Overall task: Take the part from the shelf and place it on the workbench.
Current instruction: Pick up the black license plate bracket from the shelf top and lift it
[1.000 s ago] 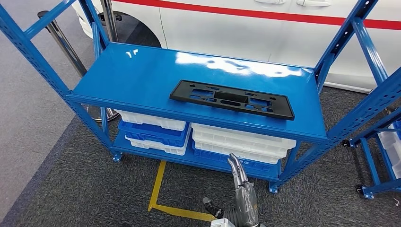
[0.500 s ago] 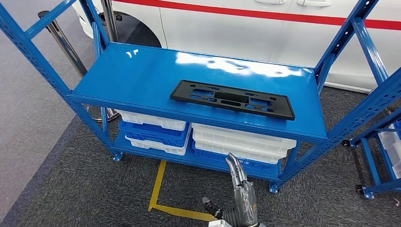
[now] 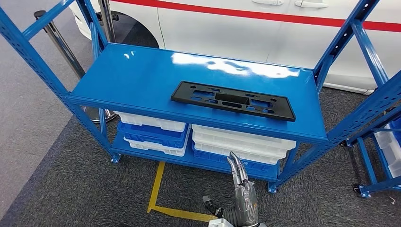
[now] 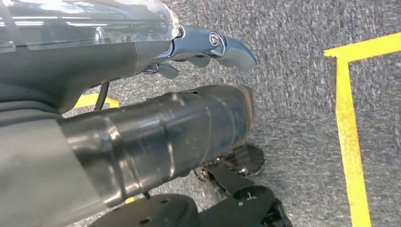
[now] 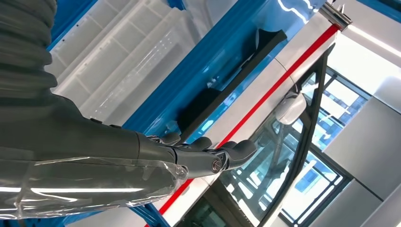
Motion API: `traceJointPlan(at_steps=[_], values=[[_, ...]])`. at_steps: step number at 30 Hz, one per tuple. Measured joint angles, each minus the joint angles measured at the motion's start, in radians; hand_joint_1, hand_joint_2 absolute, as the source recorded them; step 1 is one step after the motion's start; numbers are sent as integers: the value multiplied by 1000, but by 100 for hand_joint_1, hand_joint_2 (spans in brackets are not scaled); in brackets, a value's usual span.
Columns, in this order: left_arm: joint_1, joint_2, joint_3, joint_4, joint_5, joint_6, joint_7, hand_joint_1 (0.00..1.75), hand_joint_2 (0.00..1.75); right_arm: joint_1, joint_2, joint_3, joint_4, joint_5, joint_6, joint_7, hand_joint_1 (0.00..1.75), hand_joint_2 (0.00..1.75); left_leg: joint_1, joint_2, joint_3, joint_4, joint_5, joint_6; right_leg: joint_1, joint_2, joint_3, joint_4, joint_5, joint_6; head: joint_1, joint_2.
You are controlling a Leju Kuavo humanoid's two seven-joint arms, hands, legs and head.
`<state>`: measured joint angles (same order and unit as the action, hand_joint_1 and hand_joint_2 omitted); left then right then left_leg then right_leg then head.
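A flat black part with several cut-outs lies on the top board of the blue shelf, toward its front right. My right hand is raised low in front of the shelf, below the part and apart from it, its fingers straight and holding nothing. In the right wrist view the same hand points toward the shelf edge, where the part appears as a dark bar. My left hand hangs over the grey carpet with its fingers stretched out, holding nothing.
White bins and blue bins fill the lower shelf. A white car with a red stripe stands behind. Another blue rack stands at the right. Yellow tape marks the carpet, and a metal post stands at the far left.
The whole picture has shifted slightly, so the camera moved. My right hand stays at about the same place below the shelf. The part has not moved.
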<state>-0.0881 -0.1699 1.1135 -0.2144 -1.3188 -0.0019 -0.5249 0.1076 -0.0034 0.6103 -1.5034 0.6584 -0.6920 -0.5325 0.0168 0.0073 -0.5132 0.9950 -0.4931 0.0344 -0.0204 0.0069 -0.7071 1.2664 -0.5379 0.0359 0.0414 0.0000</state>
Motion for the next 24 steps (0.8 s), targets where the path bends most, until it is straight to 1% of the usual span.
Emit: traceJointPlan(at_steps=[1, 2, 3, 4, 6, 8, 9, 10, 12, 13, 14, 15, 16, 17, 18, 19, 20, 21, 23, 24], values=[[0, 0, 0, 0, 0, 0, 0, 0, 0, 0, 0, 0, 0, 0, 0, 0, 0, 175, 2, 0, 9, 1, -7, -5, -3, -4, 29, -68, 45, 1, 0, 0], [0, 0, 0, 0, 0, 0, 0, 0, 0, 0, 0, 0, 0, 0, 0, 0, 0, 175, 2, 0, 15, 1, -14, -11, -3, -8, 61, -134, 76, 0, 1, 0], [0, 0, 0, 0, 0, 0, 1, 0, 0, 0, 0, -1, 0, 0, 0, 0, 0, 175, 1, 0, 20, 4, -21, -18, -1, -11, 86, -188, 94, -4, 1, 0], [-1, 0, 0, 0, 0, 0, 1, 0, 0, 0, 1, -1, 0, 0, -1, 1, 0, 175, 0, 1, 21, 5, -27, -25, 1, -13, 99, -217, 97, -9, 0, 0], [-4, 0, 0, 0, 0, 0, 1, 0, 0, 2, 3, -2, 0, 0, -3, 1, 0, 175, -1, 3, 24, 4, -34, -38, 6, -9, 101, -225, 84, -26, 0, 0], [-5, 0, 0, 0, 0, 1, 2, 0, 0, 2, 4, -3, 0, 2, -5, 1, 0, 175, 2, 4, 29, 13, -47, -49, 5, -6, 110, -228, 77, -42, 0, 0], [-6, 0, 0, 0, 0, 1, 2, 0, 0, 2, 6, -4, 0, 5, -5, 1, 0, 175, 4, 4, 19, 42, -64, -53, 4, -5, 116, -231, 74, -50, 0, 0], [-6, 0, 0, 0, 0, 2, 2, 0, 0, 2, 8, -5, 0, 12, -6, 1, 0, 175, 5, 3, -7, 94, -88, -55, 4, -6, 124, -234, 70, -57, -1, 0], [-4, 0, 0, 1, 0, 2, 3, 0, 0, 5, 15, -16, 0, 34, -6, -3, 0, 175, 5, 2, -90, 236, -137, -57, 9, -5, 134, -234, 61, -66, -2, 0], [-3, 0, 0, 1, 0, 2, 4, 0, 0, 9, 19, -24, 0, 48, -6, -7, 0, 175, 5, 2, -128, 289, -143, -57, 12, -3, 140, -234, 56, -69, -2, 0], [-1, 0, 0, 1, 0, 3, 4, 0, 0, 13, 24, -35, 0, 61, -7, -12, 0, 175, 4, 2, -151, 306, -128, -55, 15, 0, 147, -234, 50, -70, -2, 0], [0, 0, 0, 1, 0, 4, 4, 0, 0, 18, 30, -47, 0, 72, -7, -16, 0, 175, 4, 2, -155, 284, -92, -51, 17, 3, 156, -234, 43, -70, -2, 0], [1, 0, 0, 1, 0, 5, 4, 0, 0, 22, 35, -57, -1, 80, -7, -20, 0, 175, 2, 1, -142, 228, -43, -45, 19, 6, 167, -234, 36, -69, -2, 0], [2, 1, 0, 1, 0, 6, 4, 0, 0, 26, 39, -67, -3, 87, -7, -23, 0, 175, -1, 0, -121, 164, 1, -36, 20, 7, 176, -234, 28, -68, -2, 0], [2, 3, 0, 1, 0, 7, 4, 0, 0, 29, 43, -76, -6, 93, -7, -25, 0, 175, -5, -1, -100, 108, 31, -28, 21, 9, 182, -234, 21, -65, -1, 0], [1, 4, 0, 1, 0, 8, 5, 0, 0, 31, 46, -83, -9, 97, -8, -27, 0, 175, -9, -2, -86, 70, 43, -21, 21, 10, 184, -233, 16, -60, -1, 0], [-1, 5, 0, 1, 0, 10, 5, 0, 0, 33, 48, -90, -12, 101, -8, -28, 0, 175, -13, -3, -79, 53, 40, -17, 21, 10, 184, -234, 13, -55, -1, 0], [-1, 6, 0, 1, 0, 10, 5, 0, 0, 35, 49, -95, -15, 104, -8, -28, 0, 175, -15, -3, -77, 44, 35, -15, 20, 10, 183, -236, 11, -49, -1, 0], [-1, 5, 0, 1, 0, 11, 5, 0, 0, 38, 52, -103, -23, 112, -9, -29, 0, 175, -10, -2, -67, 30, 33, -10, 20, 8, 187, -235, 4, -38, -1, 0], [0, 4, 0, 1, 0, 11, 5, 0, 0, 38, 52, -107, -29, 117, -9, -29, 0, 175, -7, -2, -59, 22, 32, -5, 20, 6, 181, -215, -8, -32, 0, 0]])
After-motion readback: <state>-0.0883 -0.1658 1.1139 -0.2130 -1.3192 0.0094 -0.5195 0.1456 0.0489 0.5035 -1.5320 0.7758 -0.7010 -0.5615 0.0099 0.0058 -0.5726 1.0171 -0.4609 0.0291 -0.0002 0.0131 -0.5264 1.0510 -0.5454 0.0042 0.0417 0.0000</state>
